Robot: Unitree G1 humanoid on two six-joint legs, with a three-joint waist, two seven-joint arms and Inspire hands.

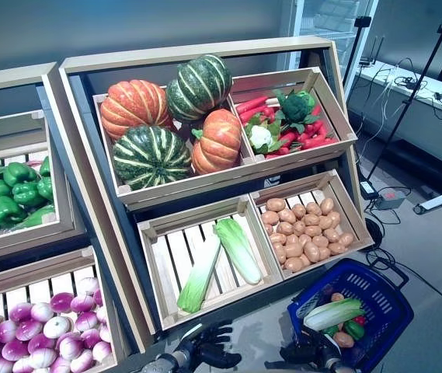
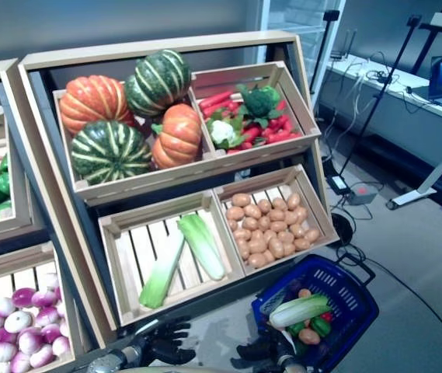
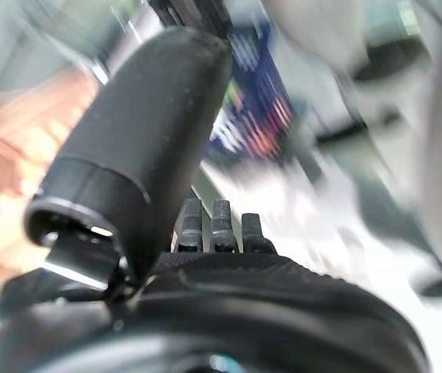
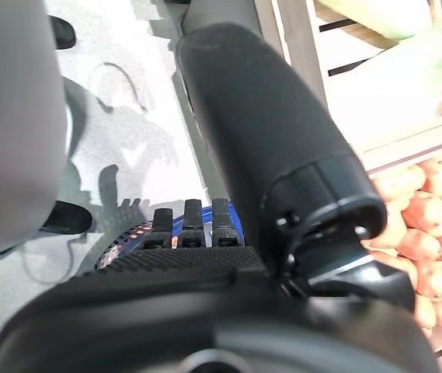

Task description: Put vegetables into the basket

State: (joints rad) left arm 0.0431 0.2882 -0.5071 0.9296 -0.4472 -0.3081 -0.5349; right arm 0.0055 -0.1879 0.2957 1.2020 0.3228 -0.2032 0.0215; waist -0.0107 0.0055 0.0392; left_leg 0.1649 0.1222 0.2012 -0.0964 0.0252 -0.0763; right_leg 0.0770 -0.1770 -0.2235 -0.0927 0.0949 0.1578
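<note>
A blue basket (image 1: 376, 299) sits on the floor at the lower right of the wooden produce stand (image 1: 81, 194). Inside it lie a pale green cabbage (image 1: 332, 313), a potato (image 1: 344, 339) and a small green pepper (image 1: 354, 329).

The right hand (image 1: 314, 351) hangs low beside the basket's near rim with its fingers relaxed and nothing in its hold. The left hand (image 1: 209, 346) hovers below the front edge of the lower middle crate (image 1: 205, 268), fingers spread loosely and empty.

That crate holds two long cabbages (image 1: 236, 249). The crate beside it is filled with potatoes (image 1: 302, 229). Above are pumpkins (image 1: 166, 120) and a crate of red peppers with broccoli (image 1: 294, 105) and cauliflower (image 1: 261, 137). To the left are green peppers (image 1: 11, 194) and purple onions (image 1: 42, 334).
</note>
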